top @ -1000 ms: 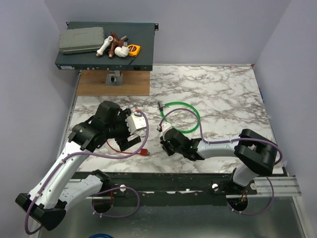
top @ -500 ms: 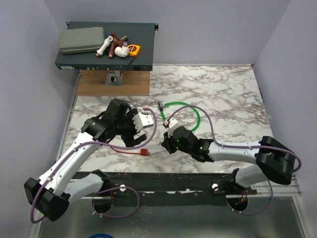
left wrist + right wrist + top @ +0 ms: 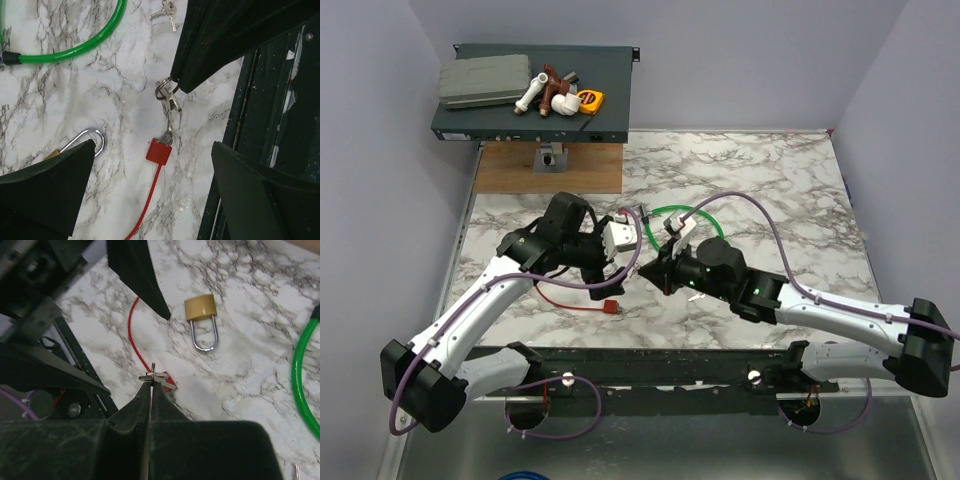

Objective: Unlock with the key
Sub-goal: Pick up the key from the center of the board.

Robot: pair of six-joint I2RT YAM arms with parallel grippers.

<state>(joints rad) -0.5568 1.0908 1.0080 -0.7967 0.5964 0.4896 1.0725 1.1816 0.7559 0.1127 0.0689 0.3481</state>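
Right hand (image 3: 150, 386) pinched shut on the key (image 3: 153, 376), held above the tabletop (image 3: 240, 365). Left hand (image 3: 153, 147) wide open, empty, near the brass padlock (image 3: 201, 308).

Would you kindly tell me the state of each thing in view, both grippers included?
right gripper: shut on the key.
key: gripped, not yet in the brass padlock.
brass padlock: lying flat, shackle looks closed.
left gripper: open, holding nothing.
spare keys: lying loose, untouched.
green cable: lying curved, untouched.
red cable lock: lying flat.
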